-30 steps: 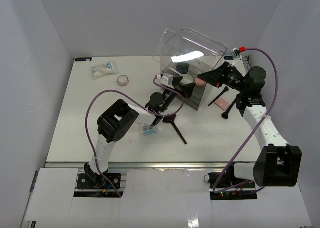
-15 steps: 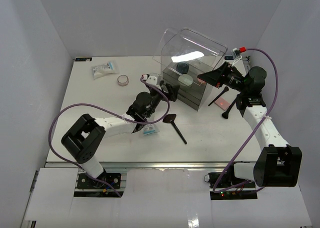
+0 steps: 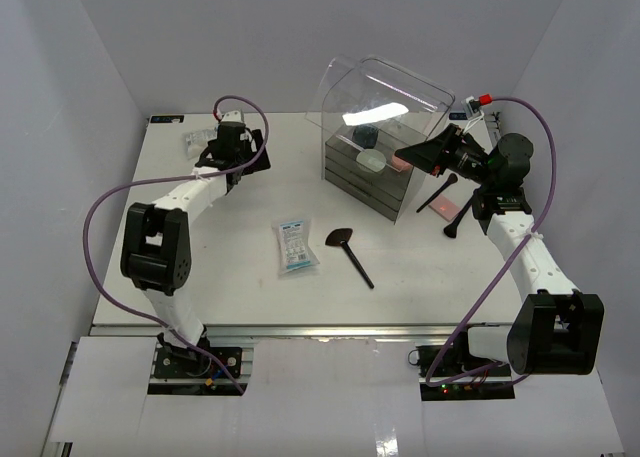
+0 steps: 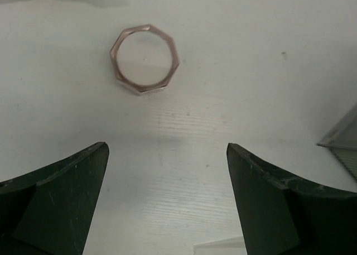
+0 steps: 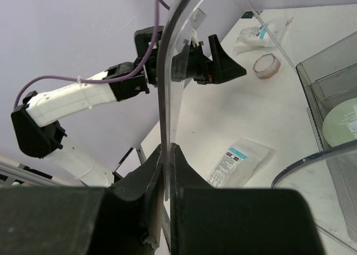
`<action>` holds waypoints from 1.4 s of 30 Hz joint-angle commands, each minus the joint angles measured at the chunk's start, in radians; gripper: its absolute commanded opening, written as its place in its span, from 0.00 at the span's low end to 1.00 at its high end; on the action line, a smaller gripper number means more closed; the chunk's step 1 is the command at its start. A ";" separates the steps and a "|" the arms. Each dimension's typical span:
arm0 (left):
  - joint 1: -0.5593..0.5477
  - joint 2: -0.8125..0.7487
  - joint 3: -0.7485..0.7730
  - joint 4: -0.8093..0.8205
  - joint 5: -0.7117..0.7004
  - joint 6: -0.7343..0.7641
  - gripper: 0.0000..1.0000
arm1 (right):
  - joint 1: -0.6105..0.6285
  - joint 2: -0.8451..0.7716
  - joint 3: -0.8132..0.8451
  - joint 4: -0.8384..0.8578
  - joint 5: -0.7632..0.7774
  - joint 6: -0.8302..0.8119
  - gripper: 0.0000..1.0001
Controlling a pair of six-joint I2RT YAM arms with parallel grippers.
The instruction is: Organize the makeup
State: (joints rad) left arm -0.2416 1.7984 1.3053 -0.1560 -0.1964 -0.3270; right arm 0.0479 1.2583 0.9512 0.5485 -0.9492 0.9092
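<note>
Nearest you on the tabletop (image 3: 200, 267), a white-and-blue packet (image 3: 297, 246) and the flat-headed brush (image 3: 350, 254) lie loose and unsorted. Further back on the right, your right tool (image 5: 167, 154) is pinched tight on the edge of the clear lid (image 3: 385, 92), holding the drawer box (image 3: 365, 182) open. A pale green compact (image 3: 372, 160) and a dark round item (image 3: 365, 136) already sit inside, while a slim brush (image 3: 438, 191) and the pink palette (image 3: 437, 209) wait just beside the box. At the far left, your left tool (image 4: 166, 149) hangs with its jaws spread wide and empty, just short of the octagonal compact (image 4: 146, 59). The second packet (image 5: 257, 34) lies beyond it. By my reckoning you are well under halfway. A second ago your left tool was at the box; it has since swung across, while the right grip is unchanged.
</note>
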 commanded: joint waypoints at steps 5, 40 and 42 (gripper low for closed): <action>0.056 0.210 0.300 -0.260 -0.020 -0.024 0.98 | 0.004 -0.028 0.018 0.084 -0.029 -0.003 0.08; 0.094 0.532 0.614 -0.354 -0.029 -0.035 0.73 | 0.004 -0.043 0.012 0.064 -0.023 -0.024 0.08; 0.094 0.515 0.584 -0.334 -0.019 -0.050 0.57 | 0.004 -0.046 0.011 0.062 -0.022 -0.026 0.08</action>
State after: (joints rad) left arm -0.1524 2.3367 1.9102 -0.5232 -0.2157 -0.3503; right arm 0.0479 1.2583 0.9512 0.5476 -0.9501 0.9058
